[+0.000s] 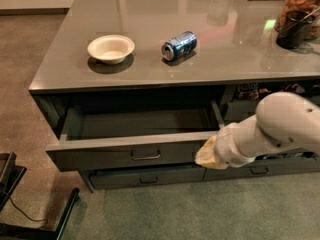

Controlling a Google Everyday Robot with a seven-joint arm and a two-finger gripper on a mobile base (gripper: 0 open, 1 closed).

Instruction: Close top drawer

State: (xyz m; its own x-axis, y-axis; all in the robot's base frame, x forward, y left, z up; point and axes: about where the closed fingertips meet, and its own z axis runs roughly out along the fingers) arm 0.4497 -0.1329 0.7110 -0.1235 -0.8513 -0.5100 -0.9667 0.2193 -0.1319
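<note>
Top drawer (100, 157) stands pulled out; our end effector (209, 154) sits at its front's right end, probably to push it shut. The end effector is closed.

We see 1 arm (282, 129): smooth off-white shells, a fat rounded segment narrowing to a ringed wrist. Its gripper (206, 155), a tan, yellowish tip, sits at the right end of the drawer (100, 159) front.
</note>
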